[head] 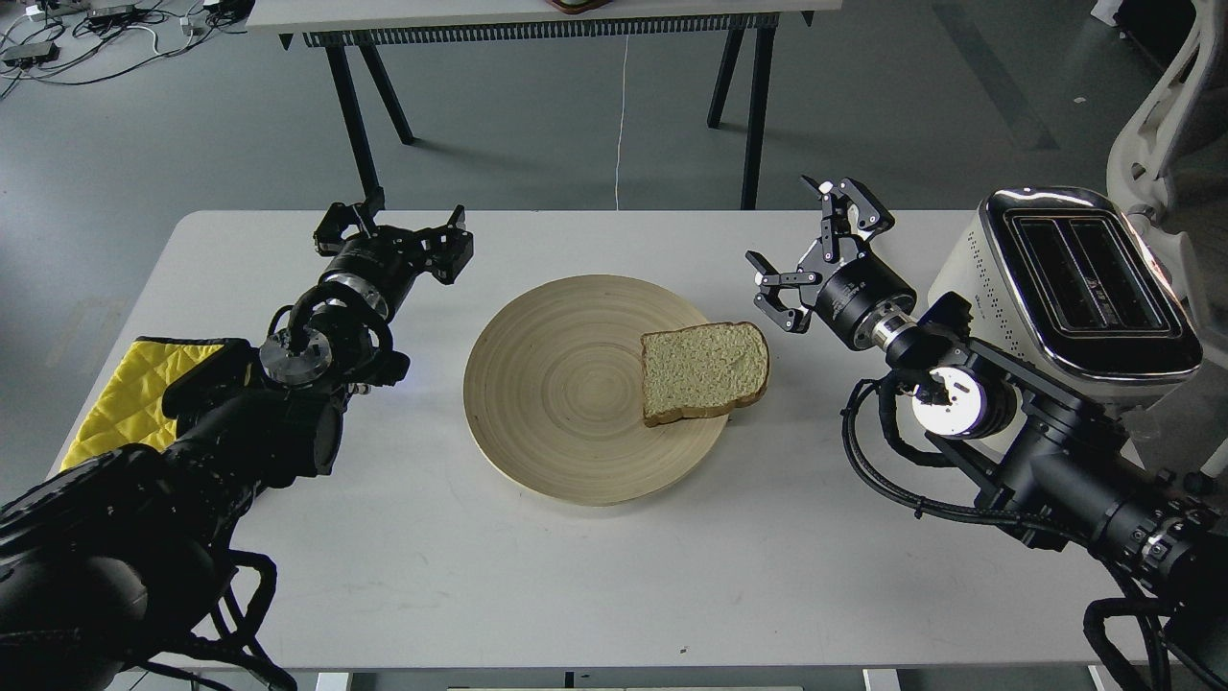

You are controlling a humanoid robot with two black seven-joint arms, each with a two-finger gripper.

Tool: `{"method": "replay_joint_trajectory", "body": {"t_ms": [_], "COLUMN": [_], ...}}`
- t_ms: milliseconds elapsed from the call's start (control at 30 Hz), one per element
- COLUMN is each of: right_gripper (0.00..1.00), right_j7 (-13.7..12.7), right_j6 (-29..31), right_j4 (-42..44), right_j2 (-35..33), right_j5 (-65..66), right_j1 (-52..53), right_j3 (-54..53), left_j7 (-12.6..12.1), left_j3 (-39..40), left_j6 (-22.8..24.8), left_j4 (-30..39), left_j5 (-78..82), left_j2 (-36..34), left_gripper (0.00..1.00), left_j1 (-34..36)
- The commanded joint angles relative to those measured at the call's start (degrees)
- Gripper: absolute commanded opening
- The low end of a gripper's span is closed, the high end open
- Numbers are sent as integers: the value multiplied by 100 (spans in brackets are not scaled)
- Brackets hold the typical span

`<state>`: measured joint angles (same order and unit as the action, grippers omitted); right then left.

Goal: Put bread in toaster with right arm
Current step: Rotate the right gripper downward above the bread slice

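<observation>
At the 9 o'clock edge of the white table [403,566], a yellow quilted cloth [125,393] is partly covered by the left arm. The left gripper [393,235] is held over the table at 10 o'clock of the plate; its fingers are spread apart and nothing is held. At the centre, a round wooden plate [547,403] is placed. The bread [705,371] is laid flat on the plate's 3 o'clock rim, untouched. The right gripper [815,235] is positioned at 1 o'clock of the bread, near but clear of it, with its black fingers wide apart and empty. The toaster [1084,288] is set at the table's 3 o'clock edge, both slots seen vacant. No step is judged completed: grasping, transfer and insertion all remain.
</observation>
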<state>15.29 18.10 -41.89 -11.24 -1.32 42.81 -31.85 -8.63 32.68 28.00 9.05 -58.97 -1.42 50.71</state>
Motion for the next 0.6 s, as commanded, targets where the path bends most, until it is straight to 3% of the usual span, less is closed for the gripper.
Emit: {"method": "replay_joint_trajectory", "body": {"t_ms": [0, 567], "right_gripper": [99, 99], "right_j7": [0, -9], "right_j6": [-17, -149], "right_j4": [-12, -3], "right_j2": [52, 34], "right_j5": [0, 114], "right_j1": [8, 96], "right_j3": [4, 91], "left_j7": [37, -7], "left_j3": [19, 1], "left_j6": [0, 0], "left_j4": [0, 0], "left_j5": [-9, -35], "left_j2": [-8, 1], "left_gripper": [100, 100], "left_j1": [0, 0]}}
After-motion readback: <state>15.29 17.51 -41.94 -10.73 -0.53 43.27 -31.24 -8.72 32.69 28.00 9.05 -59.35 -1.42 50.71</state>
